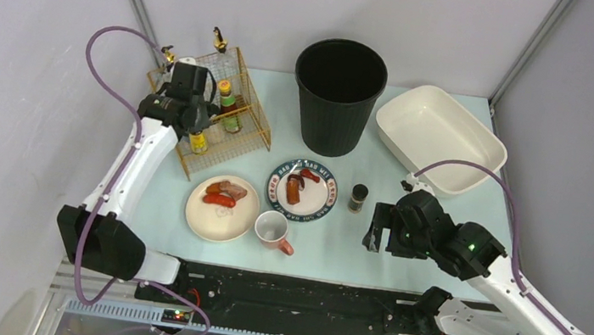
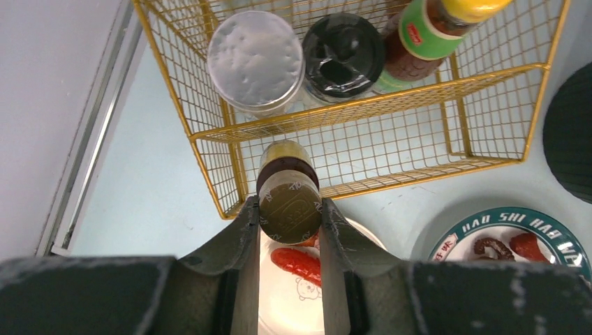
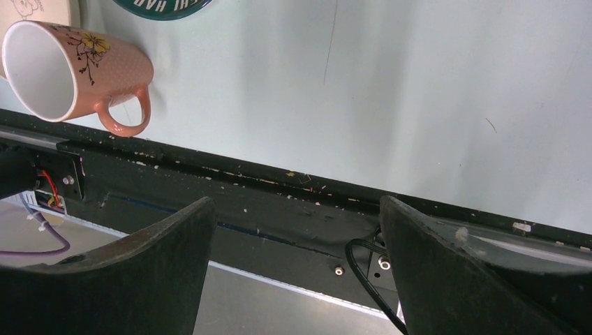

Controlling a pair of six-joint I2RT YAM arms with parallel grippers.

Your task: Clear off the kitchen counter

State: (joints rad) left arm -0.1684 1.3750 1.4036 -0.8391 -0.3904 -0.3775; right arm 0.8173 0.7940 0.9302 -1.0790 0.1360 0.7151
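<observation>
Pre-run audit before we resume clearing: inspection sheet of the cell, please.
Surface: mint counter, not cleared.
Job's things: cream plate with food, teal-rimmed plate with sausages, pink mug, dark-capped jar loose; wire rack holding bottles.
Clutter: black bin, white basin at back.
Grippers: left gripper shut on small bottle by the rack; right gripper open, empty, near front rail.
Cables: purple cable looped over each arm.
Surroundings: nothing seen.

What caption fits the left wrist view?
Left gripper clamps a gold-capped bottle at the yellow wire rack.
</observation>
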